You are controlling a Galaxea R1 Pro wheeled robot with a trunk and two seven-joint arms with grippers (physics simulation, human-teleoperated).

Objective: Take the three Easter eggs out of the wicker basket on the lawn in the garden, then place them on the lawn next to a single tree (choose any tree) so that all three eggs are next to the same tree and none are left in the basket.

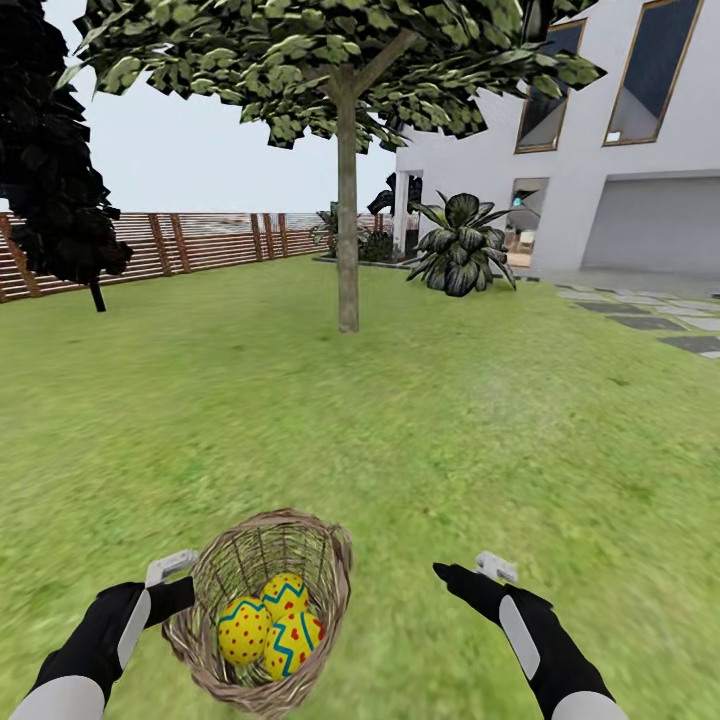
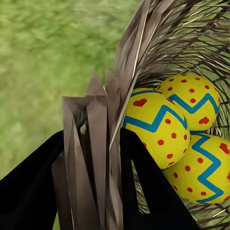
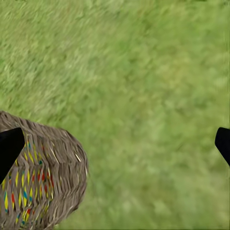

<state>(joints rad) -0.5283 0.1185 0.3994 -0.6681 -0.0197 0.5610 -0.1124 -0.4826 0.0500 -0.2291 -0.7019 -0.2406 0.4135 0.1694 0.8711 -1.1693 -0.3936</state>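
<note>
The left gripper [image 1: 183, 588] is clamped on the basket's [image 1: 262, 610] rim, one finger [image 2: 143, 184] inside the wall and the other outside, holding it tilted just above the lawn [image 1: 480, 430]. All three eggs [image 1: 270, 625] sit inside, touching. The right gripper [image 1: 466, 573] hovers beside it, spread wide and holding nothing. The tree [image 1: 347, 230] stands well ahead.

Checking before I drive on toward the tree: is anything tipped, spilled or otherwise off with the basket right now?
The wicker basket is tilted, its mouth facing the head camera, with the left gripper clamped on its rim. All three Easter eggs are inside, and none lie on the lawn. The right gripper is open and empty.
</note>
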